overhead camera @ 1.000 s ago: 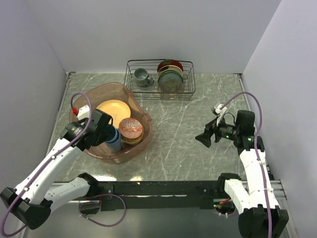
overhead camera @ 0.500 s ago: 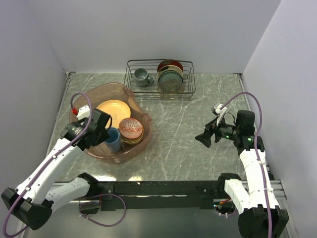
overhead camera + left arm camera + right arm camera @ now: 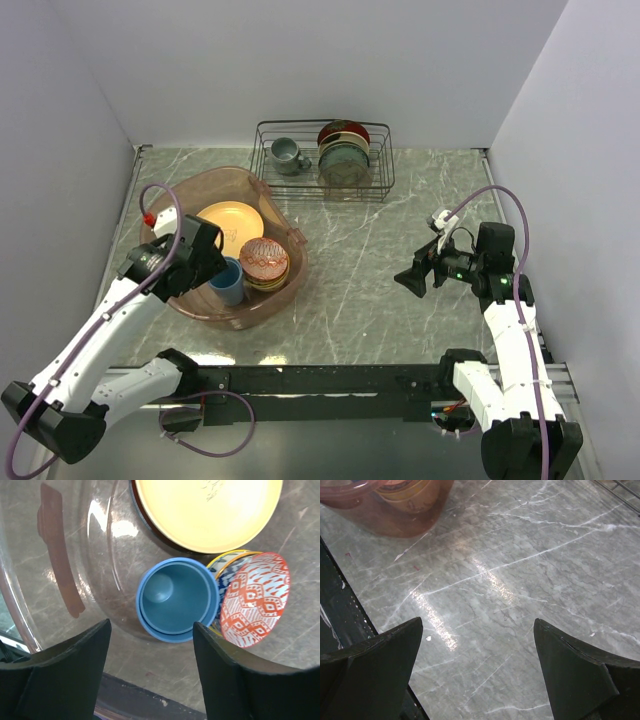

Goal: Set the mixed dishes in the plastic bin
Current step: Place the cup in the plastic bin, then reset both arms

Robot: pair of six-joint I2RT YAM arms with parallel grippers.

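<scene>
The plastic bin [image 3: 222, 172] sits at the left of the table, its pinkish wall [image 3: 60, 570] filling the left wrist view. Inside lie a yellow plate [image 3: 230, 220] [image 3: 207, 510], a red-patterned bowl [image 3: 264, 258] [image 3: 255, 597] on a stack of other dishes, and two light-blue cups [image 3: 228, 281] [image 3: 177, 599] nested upright. My left gripper [image 3: 207, 268] [image 3: 151, 625] hovers just above the cups, open, holding nothing. Out over bare table at the right, my right gripper [image 3: 410, 279] [image 3: 478, 621] is wide open with nothing in it.
A black wire rack [image 3: 322, 160] at the back holds a grey mug [image 3: 287, 154] and upright dark plates [image 3: 344, 155]. Walls close in on the left, back and right. The bin's near corner [image 3: 395, 510] shows at the top left of the right wrist view.
My left gripper has opened and let go of the blue cup, which now rests nested in the other cup inside the bin. The right arm has not moved.
</scene>
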